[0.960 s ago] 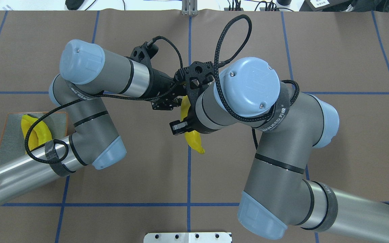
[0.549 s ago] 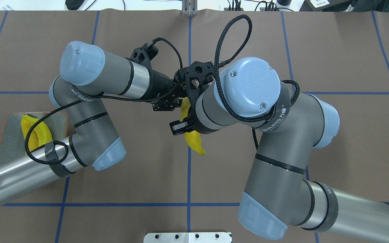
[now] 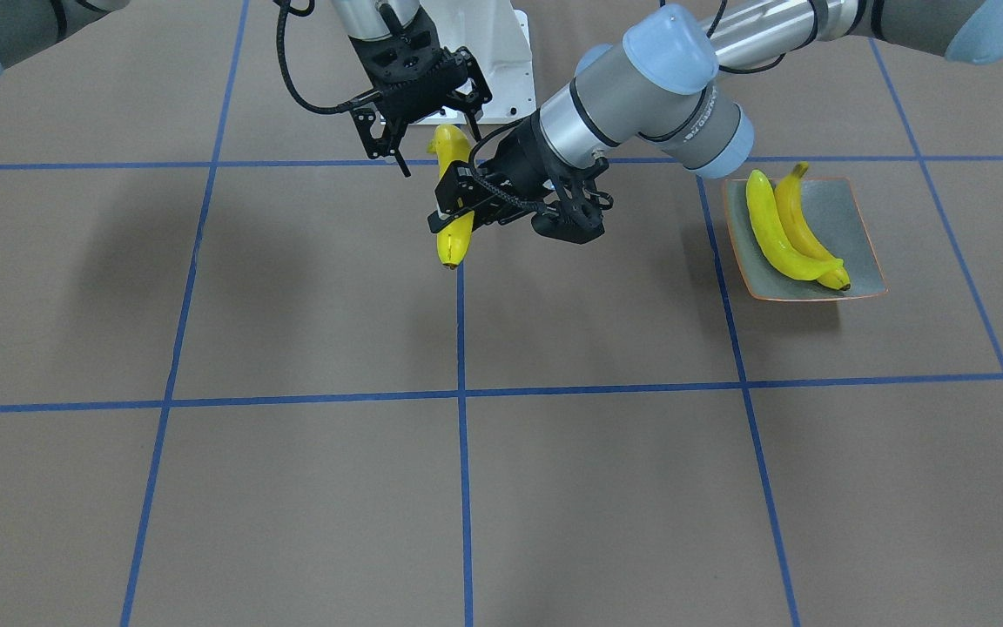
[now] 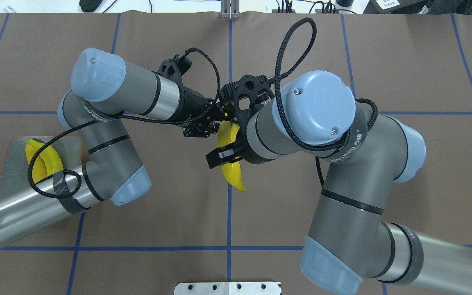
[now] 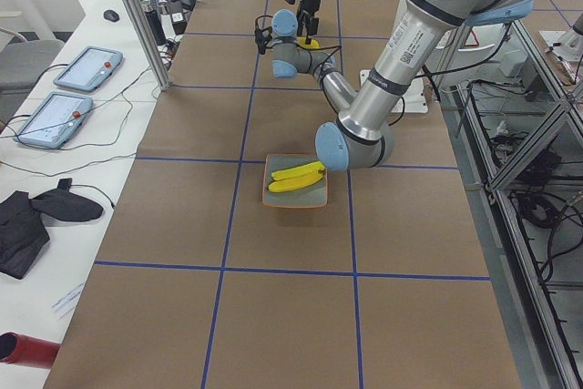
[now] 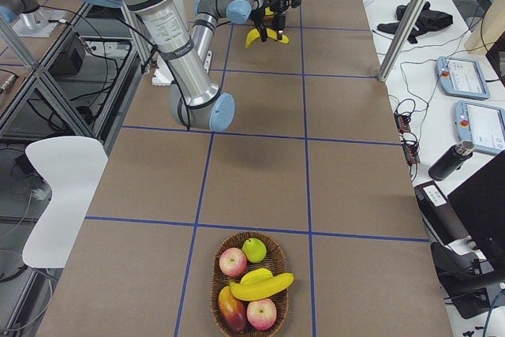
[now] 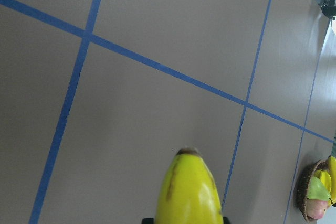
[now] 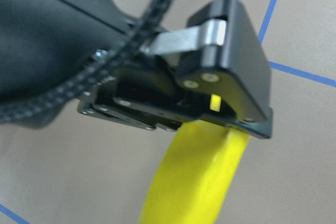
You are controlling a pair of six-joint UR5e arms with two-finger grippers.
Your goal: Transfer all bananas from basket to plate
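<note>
One banana (image 3: 454, 239) hangs above the table's middle, and my left gripper (image 3: 460, 202) is shut on its middle. The left wrist view shows this banana (image 7: 190, 192) sticking out between the jaws. My right gripper (image 3: 440, 139) stands open, pointing down, with its fingers apart on either side of the banana's upper end. From overhead this banana (image 4: 231, 168) shows beside one right finger (image 4: 219, 157). Two bananas (image 3: 784, 231) lie on the plate (image 3: 850, 218). The basket (image 6: 248, 286) at the table's far right end holds another banana (image 6: 260, 283) among apples.
The two wrists and their black cables (image 4: 293, 41) crowd together over the table's centre. The left forearm (image 4: 23, 213) passes over the plate's (image 4: 14, 164) near corner. A white base plate (image 4: 228, 288) sits at the robot's edge.
The right arm has shifted to the right and slightly back toward the robot. The banana stays with the left gripper and has tilted a little.
</note>
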